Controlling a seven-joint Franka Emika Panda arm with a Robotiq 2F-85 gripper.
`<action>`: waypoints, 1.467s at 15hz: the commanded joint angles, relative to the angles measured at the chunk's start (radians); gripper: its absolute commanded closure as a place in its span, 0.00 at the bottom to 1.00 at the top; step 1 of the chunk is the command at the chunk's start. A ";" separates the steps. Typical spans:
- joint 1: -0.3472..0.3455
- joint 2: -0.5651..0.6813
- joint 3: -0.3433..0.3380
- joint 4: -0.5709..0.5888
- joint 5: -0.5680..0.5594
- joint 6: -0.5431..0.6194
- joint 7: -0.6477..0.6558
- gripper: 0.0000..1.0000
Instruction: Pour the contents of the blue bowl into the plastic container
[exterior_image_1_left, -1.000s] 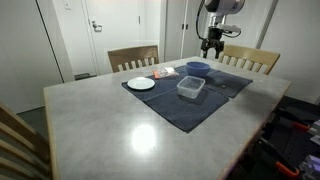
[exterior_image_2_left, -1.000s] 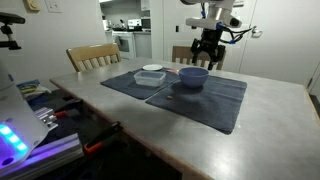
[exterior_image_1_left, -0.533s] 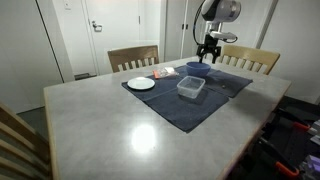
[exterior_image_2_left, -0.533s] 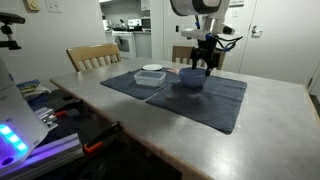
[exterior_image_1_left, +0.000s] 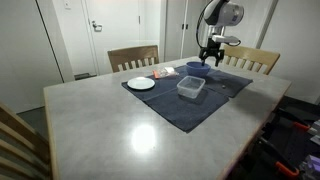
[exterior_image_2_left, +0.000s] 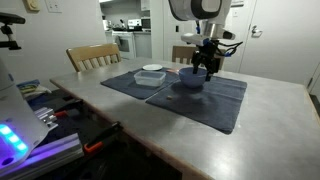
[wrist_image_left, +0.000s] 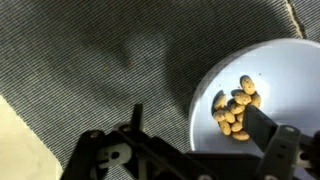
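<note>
In an exterior view the claw is hovering just above the blue bowl; the plastic container is sitting near, in front of the bowl. In an exterior view the blue bowl is lying directly beneath the claw. Wrist view: the claw is hanging released, straddling the bowl's rim, nuts inside. Step, likely: the grasp, not yet made. Next: lowering and clenching on the rim.

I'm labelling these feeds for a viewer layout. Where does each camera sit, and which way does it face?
Exterior view: off a table corner, facing chairs and doors; the gripper hangs over the blue bowl.
Exterior view: off another table side, facing a kitchen; arm and gripper show above the bowl.
Wrist view: looks down on mat and bowl; open gripper fingers at bottom.
Shared: both exterior views show bowl, gripper, plastic container.
</note>
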 joint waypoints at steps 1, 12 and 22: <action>-0.007 0.013 0.005 -0.011 0.013 0.028 0.007 0.00; -0.008 0.033 0.004 -0.006 0.010 0.022 0.010 0.63; 0.010 -0.011 0.008 -0.007 -0.011 -0.010 0.002 1.00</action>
